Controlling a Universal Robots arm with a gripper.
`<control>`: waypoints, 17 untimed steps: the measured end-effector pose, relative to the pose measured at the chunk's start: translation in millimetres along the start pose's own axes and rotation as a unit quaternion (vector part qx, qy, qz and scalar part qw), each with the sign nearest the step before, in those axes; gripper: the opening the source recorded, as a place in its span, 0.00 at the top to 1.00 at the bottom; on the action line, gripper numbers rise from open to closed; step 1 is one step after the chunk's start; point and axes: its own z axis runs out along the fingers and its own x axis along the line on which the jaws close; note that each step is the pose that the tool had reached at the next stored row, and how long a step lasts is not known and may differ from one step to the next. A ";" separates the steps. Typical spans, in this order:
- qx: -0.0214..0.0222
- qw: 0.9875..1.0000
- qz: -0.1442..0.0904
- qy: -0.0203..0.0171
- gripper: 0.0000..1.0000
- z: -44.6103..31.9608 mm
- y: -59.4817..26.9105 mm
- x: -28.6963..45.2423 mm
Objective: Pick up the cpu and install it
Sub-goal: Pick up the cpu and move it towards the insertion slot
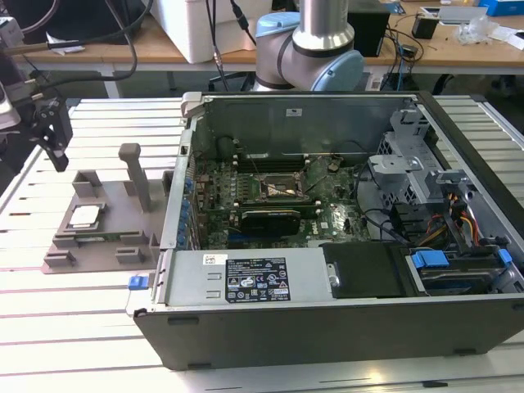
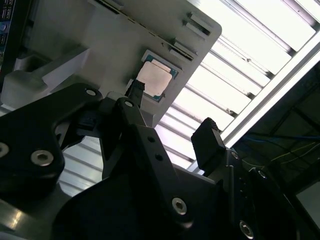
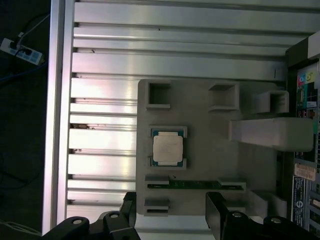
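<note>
From my seat, the gripper is the nearest thing in both wrist views. Its two black jaws stand wide apart with nothing between them. In the exterior view the gripper hangs in the air over the table's edge on the exterior view's left, clear of everything.

Below it lies the cpu, and I can see the cpu past one jaw in the second wrist view. It is a small flat square with a pale silvery-white metal top and a thin darker, blue-green rim. It lies flat and level in its own recess, held by small raised lips at two sides. Nothing touches it from above.

The recess belongs to a grey tray resting on the slatted metal table. The cpu sits in the half of the tray away from the computer. A memory stick lies in a slot just beside it.

Next to the tray, along its far edge from the gripper, stands the open computer case. The black-framed socket shows on its green board, well apart from the cpu. Behind the case rises the arm's base.
</note>
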 end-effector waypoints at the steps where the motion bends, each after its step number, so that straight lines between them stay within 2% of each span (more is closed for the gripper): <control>1: 0.000 1.000 0.000 0.000 0.34 0.4 0.0 0.0; 11: 0.000 1.000 0.000 0.000 0.34 4.9 0.0 0.0; 17: 0.001 1.000 0.000 0.000 0.34 13.0 -0.1 -0.4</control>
